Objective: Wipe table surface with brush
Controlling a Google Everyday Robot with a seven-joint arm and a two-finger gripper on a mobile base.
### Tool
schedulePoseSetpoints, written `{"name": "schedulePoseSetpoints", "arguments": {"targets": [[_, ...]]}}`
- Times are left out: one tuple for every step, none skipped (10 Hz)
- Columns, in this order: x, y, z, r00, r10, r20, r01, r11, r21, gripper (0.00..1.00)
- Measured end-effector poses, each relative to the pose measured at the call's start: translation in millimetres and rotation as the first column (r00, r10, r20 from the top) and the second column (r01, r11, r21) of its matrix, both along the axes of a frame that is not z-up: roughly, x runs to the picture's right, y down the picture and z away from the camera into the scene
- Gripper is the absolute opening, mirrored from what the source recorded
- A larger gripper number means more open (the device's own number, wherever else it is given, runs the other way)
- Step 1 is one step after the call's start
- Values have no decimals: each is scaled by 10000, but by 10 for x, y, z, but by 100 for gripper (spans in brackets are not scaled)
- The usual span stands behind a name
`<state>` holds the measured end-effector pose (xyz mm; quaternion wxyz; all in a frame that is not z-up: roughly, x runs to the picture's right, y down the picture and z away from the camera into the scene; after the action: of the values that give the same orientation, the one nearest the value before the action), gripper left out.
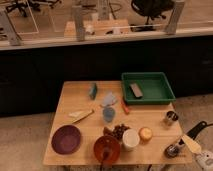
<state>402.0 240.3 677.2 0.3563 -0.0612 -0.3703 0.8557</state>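
The table surface (80, 102) is a light tan wooden top with many items on it. The brush (189, 137) has a black handle that slants from the upper right down to its round shiny head (172, 150), which sits at the table's front right corner. My gripper (192, 145) is at the lower right, just off the table's right edge. Its tan finger lies across the handle and it is shut on the brush. I cannot tell if the head touches the wood.
A green tray (165, 95) holding a grey block stands at the back right. A small metal cup (171, 118) stands close behind the brush head. A white cup (131, 139), red-brown bowl (106, 147) and purple plate (66, 139) crowd the front, and a blue cup (108, 114) and flat wooden utensil (81, 116) lie mid-table.
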Motion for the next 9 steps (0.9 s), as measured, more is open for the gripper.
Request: {"name": "schedulePoseSetpoints", "arguments": {"targets": [[84,-39,12,9999,88,-146,-87,9999,67,0],[156,-106,66,9996,139,-237,-135,9998,168,0],[227,-196,146,9992,242,-304,-234,9994,257,0],[273,-269,213,9990,304,-317,-294,9990,322,0],[281,-353,296,9991,332,-271,-322,9987,383,0],[238,-422,352,9996,265,-124,-259,9987,434,0],[181,-447,376,9998,208,-12,-207,9988,451,0],[88,-456,394,9999,124,119,-129,9989,445,0],[-6,-450,424,9994,93,318,-104,9993,354,0]]}}
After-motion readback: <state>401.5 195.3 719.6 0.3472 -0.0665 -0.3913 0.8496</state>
